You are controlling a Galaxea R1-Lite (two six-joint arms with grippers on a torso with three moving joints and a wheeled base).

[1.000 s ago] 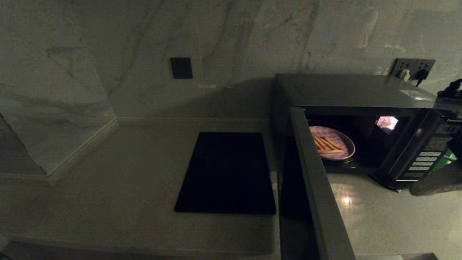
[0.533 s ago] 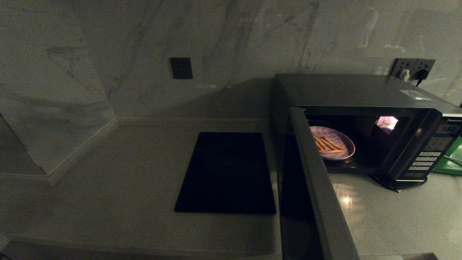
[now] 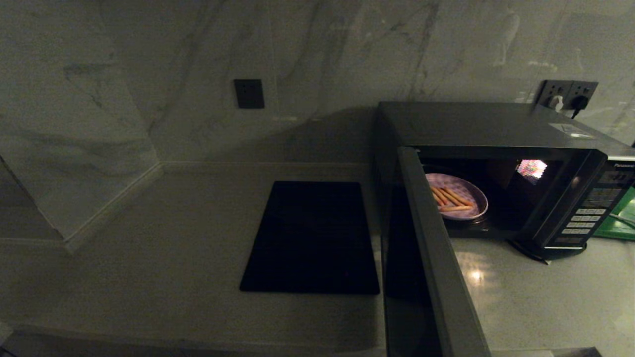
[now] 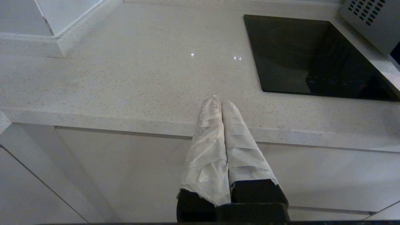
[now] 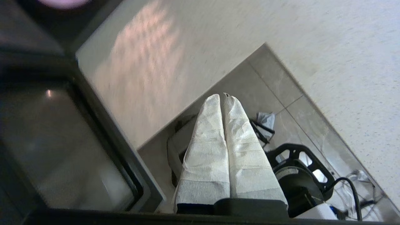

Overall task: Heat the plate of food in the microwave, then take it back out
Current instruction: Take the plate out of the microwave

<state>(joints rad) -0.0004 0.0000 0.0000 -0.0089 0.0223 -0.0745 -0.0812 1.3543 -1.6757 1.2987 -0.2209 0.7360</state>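
1. Microwave (image 3: 496, 129): dark grey box on the pale counter (image 3: 173, 223), its door (image 3: 431, 258) swung wide open toward the camera, cavity lit, button panel (image 3: 588, 213) on its right side.
2. Plate of food (image 3: 456, 196): small lilac-pink plate carrying thin orange sticks, inside the microwave cavity on the left part of its floor, well apart from both sets of fingers.
3. Right gripper (image 5: 222, 97): white-wrapped fingers (image 5: 206, 140) pressed together, holding nothing. It hangs off the counter's front edge, over the tiled floor (image 5: 275, 84); the open door's glass pane lies to one side of the fingertips, and cables and a black wheeled base part (image 5: 297, 168) lie beyond them on the floor. Out of the head view.
4. Left gripper (image 4: 220, 101): parked, wrapped fingers (image 4: 240, 147) together and empty, tips level with the counter's front edge, cabinet fronts below them.
5. Cooktop (image 4: 306, 56): flat black slab set in the counter, ahead of the left fingertips and off to the side, next to the microwave.
6. Wall sockets (image 3: 568, 94): behind the microwave, both with plugs in them.
7. Green item (image 3: 620, 218): beside the button panel; cannot tell what it is.
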